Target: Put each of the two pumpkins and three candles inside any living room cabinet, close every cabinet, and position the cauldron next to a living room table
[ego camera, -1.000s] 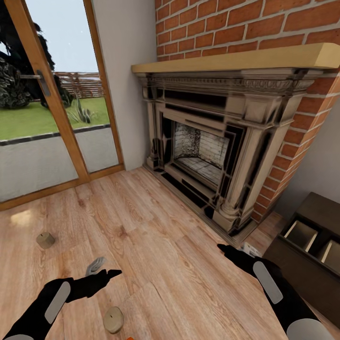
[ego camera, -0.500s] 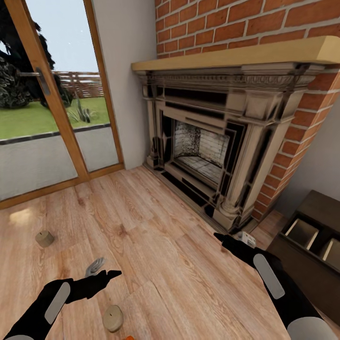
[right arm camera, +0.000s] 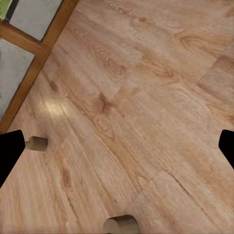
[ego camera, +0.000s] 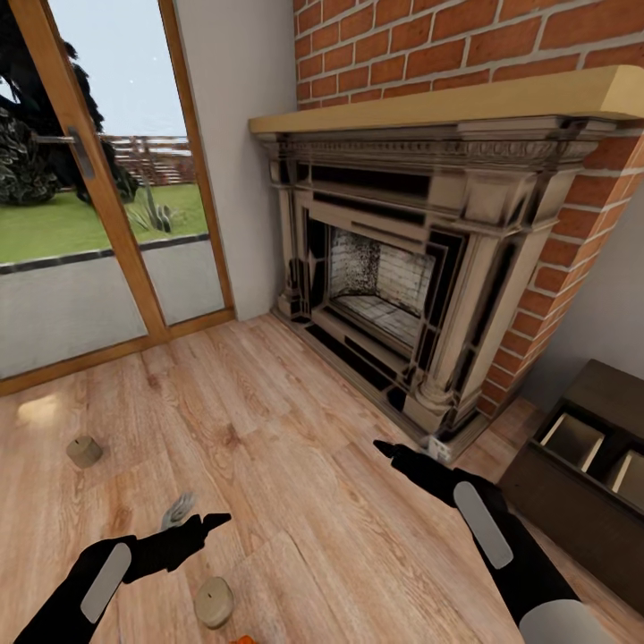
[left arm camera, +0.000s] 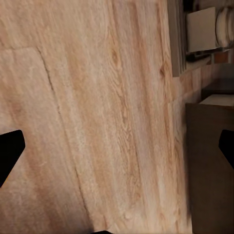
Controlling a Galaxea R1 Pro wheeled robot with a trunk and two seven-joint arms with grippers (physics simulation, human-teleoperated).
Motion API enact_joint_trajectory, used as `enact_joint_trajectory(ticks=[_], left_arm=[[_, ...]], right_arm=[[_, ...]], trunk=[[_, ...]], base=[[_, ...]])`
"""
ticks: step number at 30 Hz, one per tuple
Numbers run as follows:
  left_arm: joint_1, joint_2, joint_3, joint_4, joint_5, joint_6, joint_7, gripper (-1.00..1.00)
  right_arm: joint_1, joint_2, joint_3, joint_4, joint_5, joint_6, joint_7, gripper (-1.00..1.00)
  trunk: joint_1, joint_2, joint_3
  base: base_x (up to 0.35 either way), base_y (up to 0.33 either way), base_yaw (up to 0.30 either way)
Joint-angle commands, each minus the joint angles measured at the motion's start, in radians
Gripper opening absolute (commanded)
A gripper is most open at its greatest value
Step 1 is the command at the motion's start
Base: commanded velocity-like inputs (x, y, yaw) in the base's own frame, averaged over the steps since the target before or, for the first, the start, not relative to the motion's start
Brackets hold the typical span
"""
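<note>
1. Wood-plank flooring (ego camera: 295, 465) runs up to a brick fireplace (ego camera: 402, 295).
2. Two squat beige candles lie on it: one (ego camera: 214, 601) near the left gripper (ego camera: 192, 525), another (ego camera: 84, 451) farther off.
3. Both the left gripper and the right gripper (ego camera: 407, 456) hang spread and empty.
4. The dark-brown wooden cabinet (ego camera: 581, 465) stands open; judging by this, stowing is unfinished.

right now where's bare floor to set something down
The widest bare patch is the wood floor between the fireplace, the glass door and the two arms. It is tighter low down: one candle lies by the left pincer, another candle nearer the door. The cabinet blocks the right.
</note>
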Motion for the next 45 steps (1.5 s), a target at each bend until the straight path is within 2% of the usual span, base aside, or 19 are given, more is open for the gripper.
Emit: enact_joint_trajectory(ticks=[1,7,10,17,22,23,26,28,34,45], left_arm=[[0.0,0.0,0.003,-0.006,0.007,0.013,0.004,1.0],[0.0,-0.001,0.005,-0.023,0.02,0.039,0.021,1.0],[0.0,-0.001,0.005,-0.023,0.02,0.037,0.021,1.0],[0.0,-0.002,0.003,-0.02,0.022,0.004,0.021,1.0],[0.0,-0.002,0.002,0.007,0.022,-0.025,0.019,1.0],[0.0,-0.002,0.002,0.058,0.022,-0.104,0.018,1.0],[0.0,-0.002,0.0,0.156,0.02,-0.214,0.017,1.0],[0.0,-0.005,-0.002,0.192,0.019,-0.254,0.017,1.0],[0.003,-0.013,-0.004,0.218,0.015,-0.283,0.016,1.0],[0.013,-0.013,-0.004,0.222,0.011,-0.287,0.004,1.0]], right_arm=[[-0.001,0.0,0.007,-0.001,-0.001,-0.003,0.007,1.0],[-0.001,0.001,0.021,-0.006,-0.002,-0.004,0.04,1.0],[-0.001,0.0,0.022,-0.015,-0.002,0.013,0.057,1.0],[-0.001,-0.006,0.021,-0.055,-0.002,0.053,0.097,1.0],[-0.001,-0.001,0.021,-0.083,-0.01,0.081,0.125,1.0],[-0.001,0.0,0.021,-0.201,-0.014,0.123,0.244,1.0],[-0.001,0.0,0.022,-0.213,-0.02,0.146,0.246,1.0],[-0.001,0.0,0.022,-0.215,-0.021,0.151,0.246,1.0],[-0.001,0.001,0.022,-0.216,-0.021,0.178,0.246,1.0],[-0.001,0.001,0.023,-0.216,-0.021,0.184,0.246,1.0]], trunk=[[0.004,-0.008,-0.004],[0.027,-0.05,-0.023],[0.027,-0.05,-0.023],[0.054,-0.099,-0.045],[0.073,-0.134,-0.06],[0.077,-0.141,-0.064],[0.088,-0.162,-0.073],[0.096,-0.176,-0.079],[0.119,-0.218,-0.098],[0.161,-0.295,-0.133]], base=[[0.0,0.0,0.0],[0.0,0.0,0.0],[0.0,0.0,0.0],[0.0,0.0,0.0],[0.0,0.0,0.0],[0.0,0.0,0.0],[0.0,0.0,0.0],[0.0,0.0,0.0],[0.0,0.0,0.0],[0.0,0.0,0.0]])
